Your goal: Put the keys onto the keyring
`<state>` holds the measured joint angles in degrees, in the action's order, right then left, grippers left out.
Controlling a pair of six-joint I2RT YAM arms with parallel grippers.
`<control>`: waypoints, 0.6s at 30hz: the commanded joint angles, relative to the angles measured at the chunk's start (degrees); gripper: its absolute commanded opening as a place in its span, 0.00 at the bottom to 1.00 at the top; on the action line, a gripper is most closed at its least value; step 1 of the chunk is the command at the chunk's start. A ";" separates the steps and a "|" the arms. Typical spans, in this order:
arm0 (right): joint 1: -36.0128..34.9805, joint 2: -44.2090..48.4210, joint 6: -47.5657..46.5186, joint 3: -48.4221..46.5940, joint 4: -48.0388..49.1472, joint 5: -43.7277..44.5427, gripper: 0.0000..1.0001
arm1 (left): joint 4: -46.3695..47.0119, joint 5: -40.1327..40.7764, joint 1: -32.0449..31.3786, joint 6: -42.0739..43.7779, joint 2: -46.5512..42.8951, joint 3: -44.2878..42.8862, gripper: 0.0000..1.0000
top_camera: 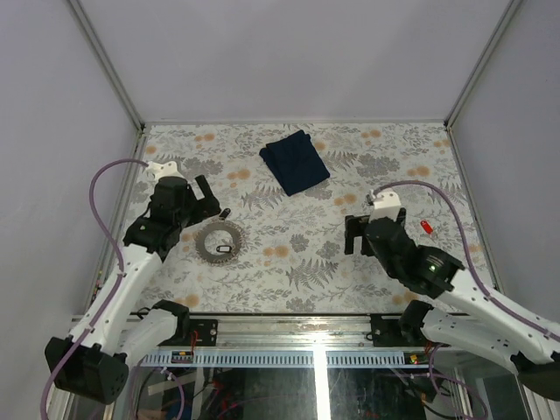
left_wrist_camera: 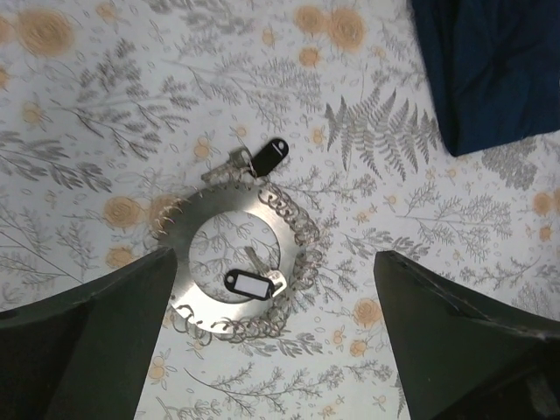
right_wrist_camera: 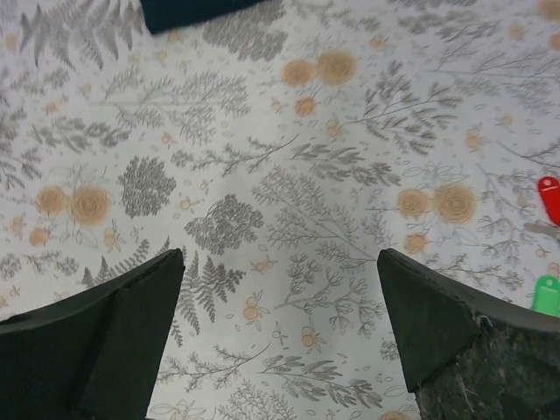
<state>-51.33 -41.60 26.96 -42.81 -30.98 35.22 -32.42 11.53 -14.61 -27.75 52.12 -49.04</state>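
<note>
Tablecloth (top_camera: 297,262), grey-orange floral, spans white-walled booth (top_camera: 306,52); left gripper (left_wrist_camera: 273,262) and right gripper (right_wrist_camera: 280,258) gape empty; green plastic-headed key (right_wrist_camera: 547,296) is cut off.

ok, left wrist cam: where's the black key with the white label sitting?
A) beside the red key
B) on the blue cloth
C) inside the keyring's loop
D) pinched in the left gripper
C: the white-labelled black key lies flat inside the opening of the keyring, while a second black key sits just outside the ring's far edge.
</note>
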 commanded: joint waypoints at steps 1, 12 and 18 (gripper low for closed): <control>0.07 -7.04 1.44 -3.52 3.11 -8.55 1.00 | 1.79 -5.20 -0.42 -3.10 5.13 0.45 1.00; 0.16 -15.71 3.10 -2.10 7.78 -19.95 0.85 | 3.79 4.27 -17.31 -8.47 21.75 0.57 0.88; 0.10 -14.47 3.66 -0.60 8.22 -21.25 0.79 | 2.77 8.31 -18.58 -6.74 30.76 -3.93 0.77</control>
<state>-51.31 -57.10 29.58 -43.79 -25.36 15.86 -31.31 14.52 -32.82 -35.09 80.05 -48.80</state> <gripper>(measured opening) 0.802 0.800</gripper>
